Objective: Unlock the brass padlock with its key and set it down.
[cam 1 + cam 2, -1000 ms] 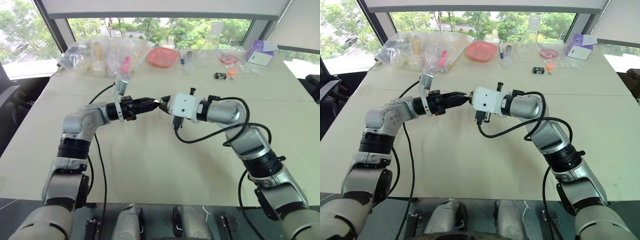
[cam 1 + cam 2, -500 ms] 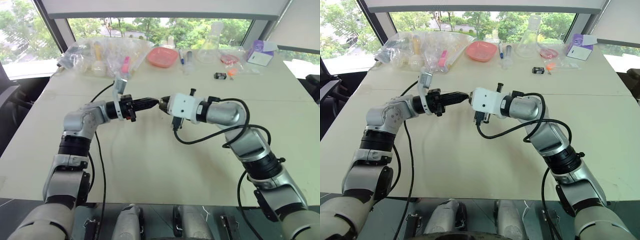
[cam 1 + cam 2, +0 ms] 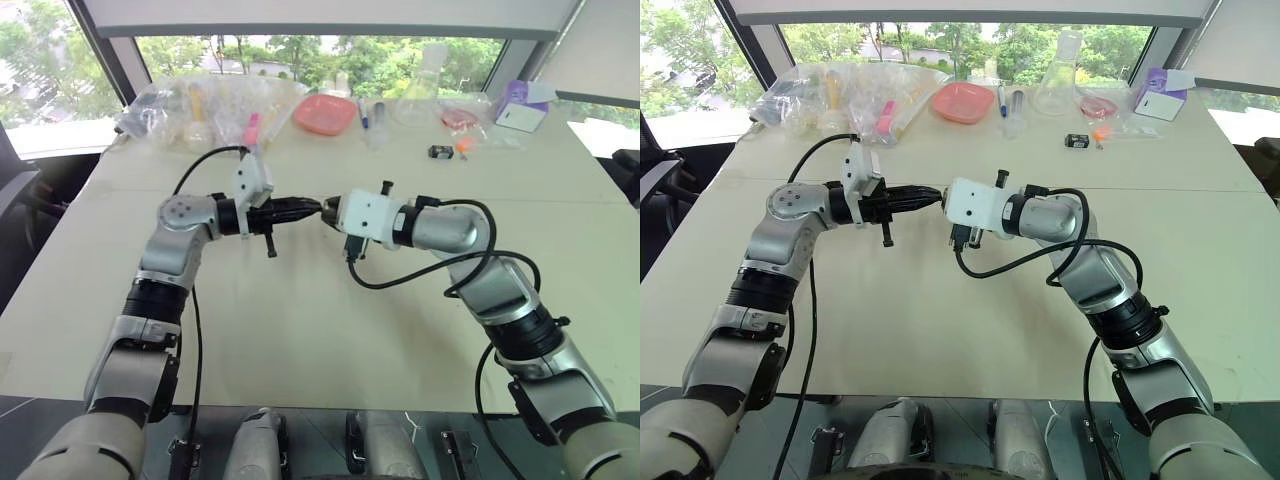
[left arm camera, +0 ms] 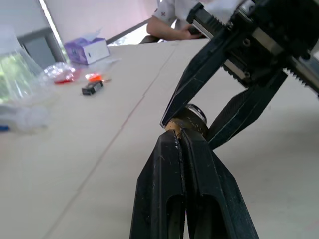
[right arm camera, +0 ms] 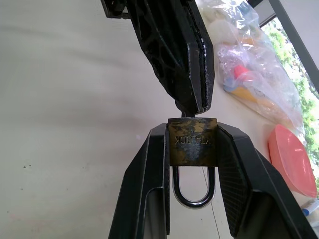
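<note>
You have a pale beige worktop (image 3: 300,330) under a wide window with green trees outside, and a seam runs across it just behind the arms. Along the far edge, starting at your left, sits a heap of clear plastic bags (image 3: 205,105) holding small items, then a pink dish (image 3: 324,113), a clear flask (image 3: 422,95), a small black-and-orange object (image 3: 448,150) and a purple box (image 3: 521,105) at the right end. A dark chair (image 3: 25,200) stands off the worktop's left side, and in the left wrist view a person (image 4: 174,20) in a white top sits behind the far end. Above the middle of the worktop, your left gripper (image 3: 312,207) points across to the right with its fingers (image 4: 169,169) pressed fully together, their tips at the bottom end of the padlock (image 5: 193,142); whether a key sits between them, you cannot tell. Meeting it from the right, your right gripper (image 5: 192,149) has its fingers (image 5: 152,164) clamped on the two sides of the brass body. The padlock is held off the surface, shackle (image 5: 193,186) hanging back between those fingers and looking seated in the body.
</note>
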